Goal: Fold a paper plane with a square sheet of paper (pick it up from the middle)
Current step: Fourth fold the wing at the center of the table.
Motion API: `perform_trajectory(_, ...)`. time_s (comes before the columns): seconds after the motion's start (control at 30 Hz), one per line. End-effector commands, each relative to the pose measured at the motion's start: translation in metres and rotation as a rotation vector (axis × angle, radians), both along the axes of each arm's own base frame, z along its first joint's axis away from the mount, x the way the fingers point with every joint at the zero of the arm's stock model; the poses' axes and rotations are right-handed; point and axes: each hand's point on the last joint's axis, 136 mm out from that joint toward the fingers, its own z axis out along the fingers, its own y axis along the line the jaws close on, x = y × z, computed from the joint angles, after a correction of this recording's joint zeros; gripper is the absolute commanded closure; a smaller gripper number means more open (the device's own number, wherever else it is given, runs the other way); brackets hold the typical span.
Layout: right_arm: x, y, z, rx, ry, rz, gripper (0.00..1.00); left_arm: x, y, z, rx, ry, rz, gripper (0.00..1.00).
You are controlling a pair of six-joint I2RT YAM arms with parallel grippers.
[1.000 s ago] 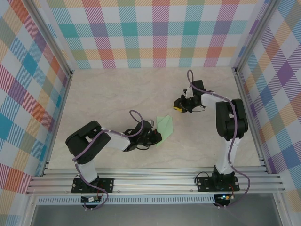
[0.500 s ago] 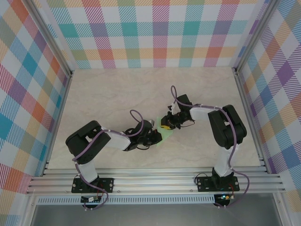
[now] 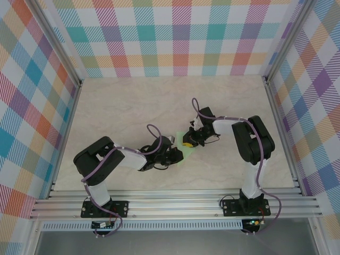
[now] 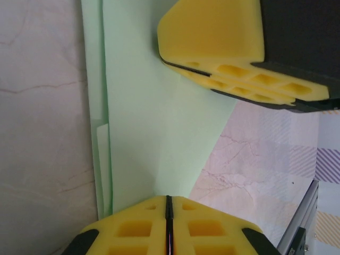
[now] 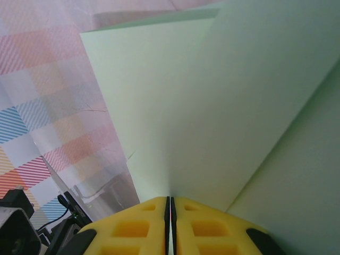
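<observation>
Square sheet of paper (image 3: 178,136), pale green and already partly folded, lying on the table (image 3: 127,106) near the middle, squeezed in between both grippers. Left gripper (image 4: 168,204) pressed tight together, pinching the near edge of the sheet. Right gripper (image 5: 170,204) pressed tight together too, pinching a flap on the other side, with that flap looking tipped up off the table. From the left wrist: sheet stretching straight ahead of the fingers, long folded edges running away from them, yellow tip of the right gripper just across, touching the same paper. From above: both grippers very close, almost nose to nose, paper running from near to far between them. Neither gripper nearer, both right on it. Next move, at a guess: a fold along that long line, so keep one side down and swing the other side over. Count: one sheet, two grippers, no finished paper plane yet.
</observation>
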Motion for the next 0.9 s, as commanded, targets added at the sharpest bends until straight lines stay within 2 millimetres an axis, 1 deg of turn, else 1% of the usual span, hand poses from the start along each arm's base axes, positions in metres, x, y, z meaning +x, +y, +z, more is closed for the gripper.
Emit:
perform_trajectory(0.0, -0.006, -0.02, -0.037, -0.145, 0.038, -0.021, 0.88, -0.069, 0.036, -0.054, 0.176, 0.238, -0.105, 0.89)
perform_trajectory(0.17, -0.005, -0.019, -0.039, -0.144, 0.044, -0.025, 0.88, -0.077, 0.041, -0.053, 0.175, 0.246, -0.108, 0.88)
perform_trajectory(0.37, -0.005, -0.02, -0.04, -0.148, 0.045, -0.024, 0.88, -0.09, 0.041, -0.054, 0.182, 0.278, -0.147, 0.87)
perform_trajectory(0.67, -0.005, -0.02, -0.041, -0.147, 0.046, -0.025, 0.88, -0.111, 0.059, -0.059, 0.259, 0.325, -0.178, 0.87)
perform_trajectory(0.8, -0.004, -0.019, -0.039, -0.143, 0.044, -0.025, 0.88, -0.115, 0.064, -0.055, 0.272, 0.33, -0.186, 0.87)
perform_trajectory(0.87, -0.004, -0.017, -0.038, -0.136, 0.043, -0.023, 0.88, -0.112, 0.064, -0.046, 0.26, 0.306, -0.171, 0.88)
